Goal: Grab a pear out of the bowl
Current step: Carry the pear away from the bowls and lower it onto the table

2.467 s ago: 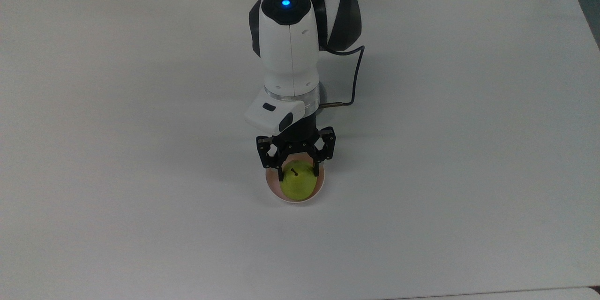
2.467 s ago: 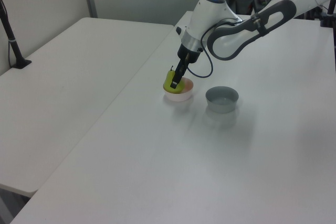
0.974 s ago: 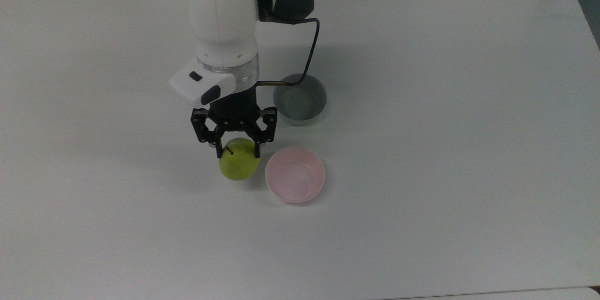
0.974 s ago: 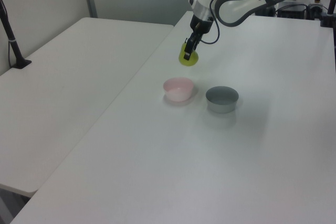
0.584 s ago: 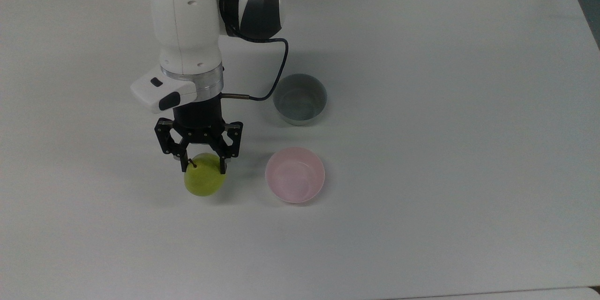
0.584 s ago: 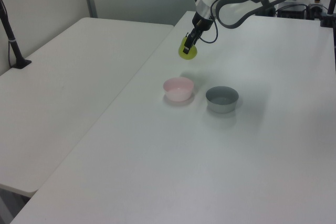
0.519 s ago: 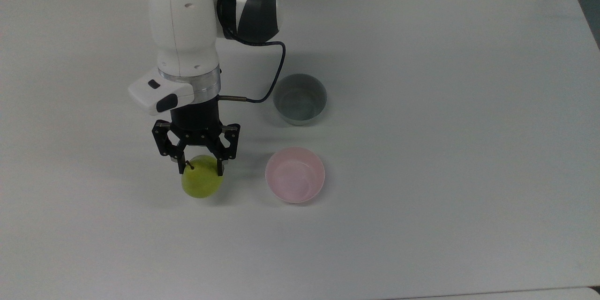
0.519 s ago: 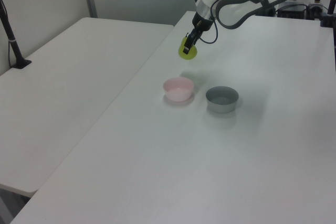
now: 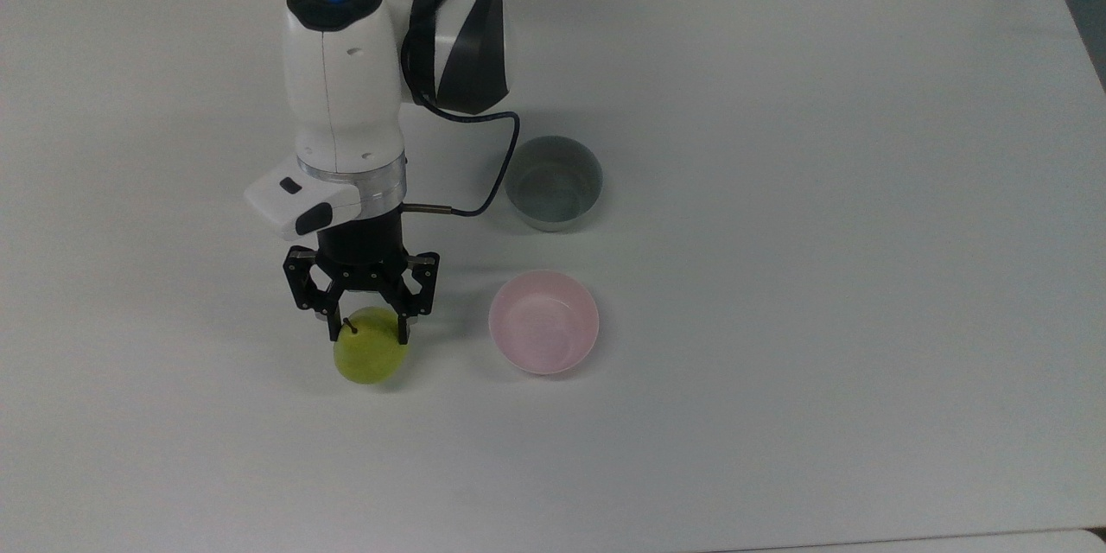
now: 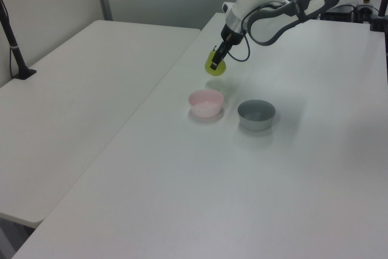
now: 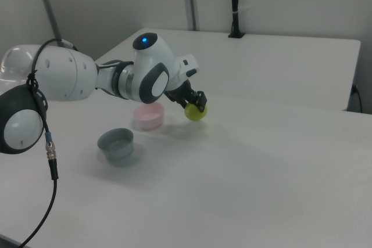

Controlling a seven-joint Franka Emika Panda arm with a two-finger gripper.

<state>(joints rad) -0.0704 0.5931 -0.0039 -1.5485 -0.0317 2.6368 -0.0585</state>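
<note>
Between the gripper (image 9: pixel 366 330) fingers, clamped: pear (image 9: pixel 370 359), stem up, clear of pink bowl (image 9: pixel 543 322) beside.

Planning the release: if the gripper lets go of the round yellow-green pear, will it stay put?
The round yellow-green pear has a wide base and narrower neck, so it would probably stay standing on the flat white table. The gripper pinches it near the stem; its smooth skin might slip.

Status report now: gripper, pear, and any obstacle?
Gripper shut on pear. Pear out of pink bowl, above table. Nothing in the way.
</note>
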